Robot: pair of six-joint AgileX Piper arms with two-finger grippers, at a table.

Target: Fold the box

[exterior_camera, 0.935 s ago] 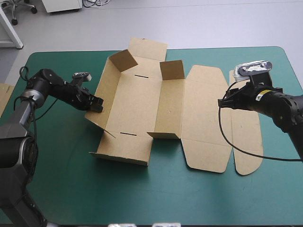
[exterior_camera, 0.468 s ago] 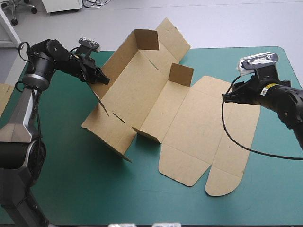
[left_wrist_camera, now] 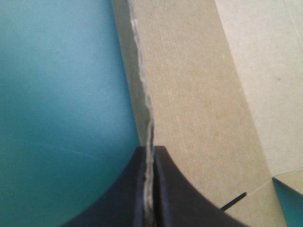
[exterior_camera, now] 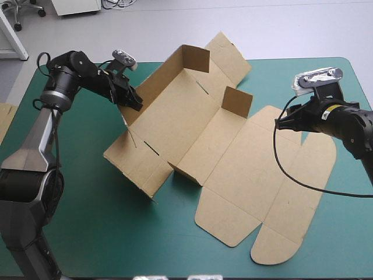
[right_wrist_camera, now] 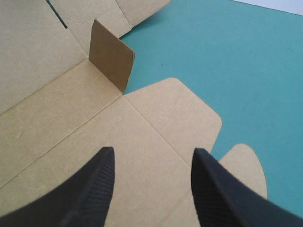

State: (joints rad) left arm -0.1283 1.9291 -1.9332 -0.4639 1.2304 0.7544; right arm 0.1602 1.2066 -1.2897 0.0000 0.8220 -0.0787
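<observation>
On the teal-green table cover [exterior_camera: 81,227] your brown cut-board box [exterior_camera: 233,169] lay across the middle, with its long axis diagonal from far left to near right. Its rounded lid flaps pointed to the near right corner. The tray part had its walls raised. Your left gripper [exterior_camera: 133,102] was clamped on the left wall's edge. Your right gripper [right_wrist_camera: 154,151] hung with fingers apart above the flat lid.

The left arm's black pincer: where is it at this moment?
High view: the left pincer hangs over the far left of the teal-green cover, shut on the raised left wall of the brown board box.
</observation>
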